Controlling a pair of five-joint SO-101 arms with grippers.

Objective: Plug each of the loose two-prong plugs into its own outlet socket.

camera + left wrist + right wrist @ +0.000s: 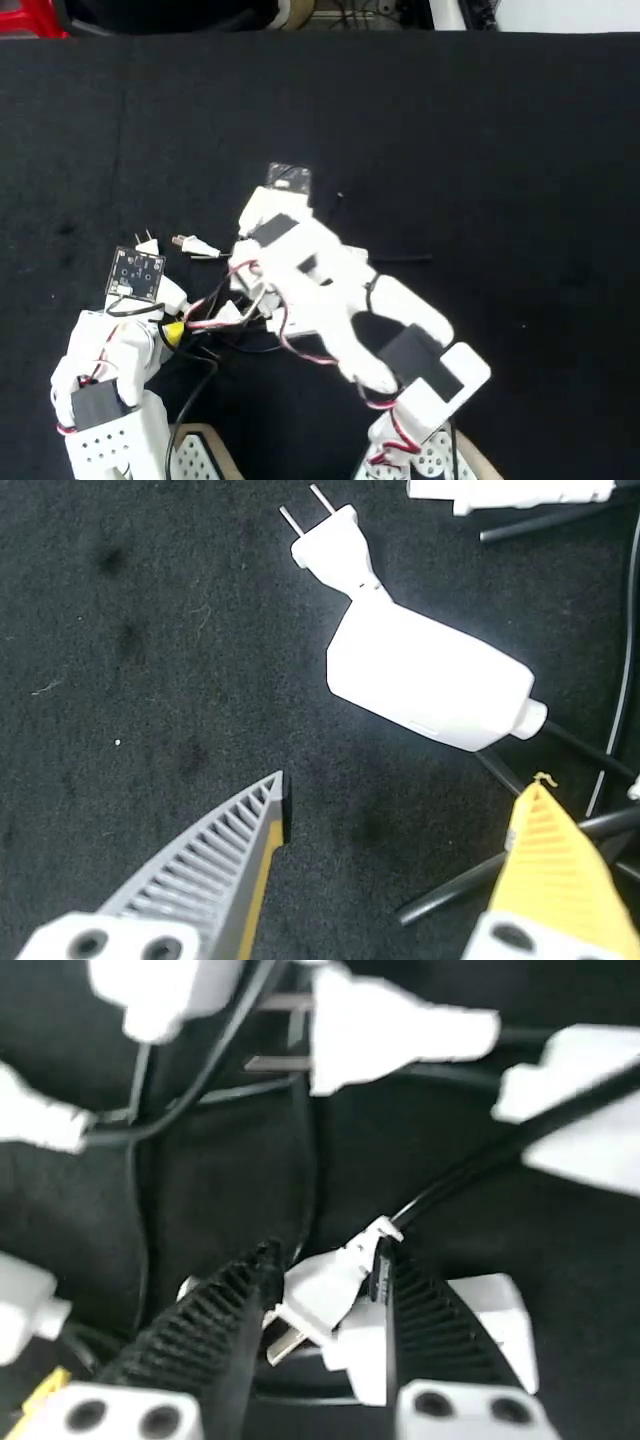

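- A black cloth-covered desk (500, 150) carries scattered white plugs and thin black cables (400, 258).
- A small white plastic two-prong plug (322, 1295) lies at the right end effector (325, 1260), its black ribbed fingers (215, 1310) part open around the plug's body.
- It is probably light, rigid and smooth, and its cable may tug. Grip the flat sides of the body, never the prongs.
- A second white two-prong plug (330, 545) lies on the cloth beyond the left end effector (405, 800), which is released and holds nothing.
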